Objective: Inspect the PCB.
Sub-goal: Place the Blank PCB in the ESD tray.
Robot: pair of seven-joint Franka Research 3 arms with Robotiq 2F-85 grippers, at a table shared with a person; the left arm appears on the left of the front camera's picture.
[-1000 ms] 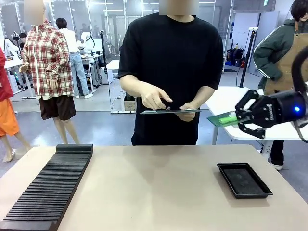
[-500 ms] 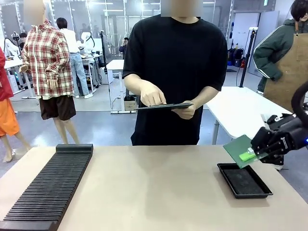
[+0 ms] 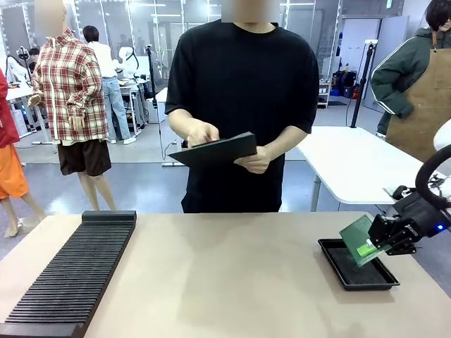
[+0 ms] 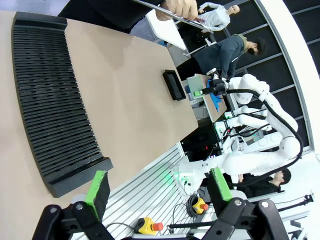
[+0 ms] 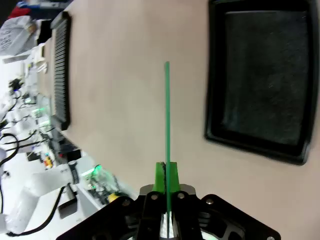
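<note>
A dark flat clipboard (image 3: 215, 150) is being held by the person. The thin green rectangular PCB (image 3: 357, 237) is being pinched, tilted, by the right gripper (image 3: 373, 244) above the shallow black tray (image 3: 356, 264). The left gripper (image 4: 157, 186) is being kept spread.

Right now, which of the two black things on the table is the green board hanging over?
The small shallow tray on the robot's right side. The right gripper holds the PCB tilted just above it. The long ribbed rack lies far across the table.
</note>
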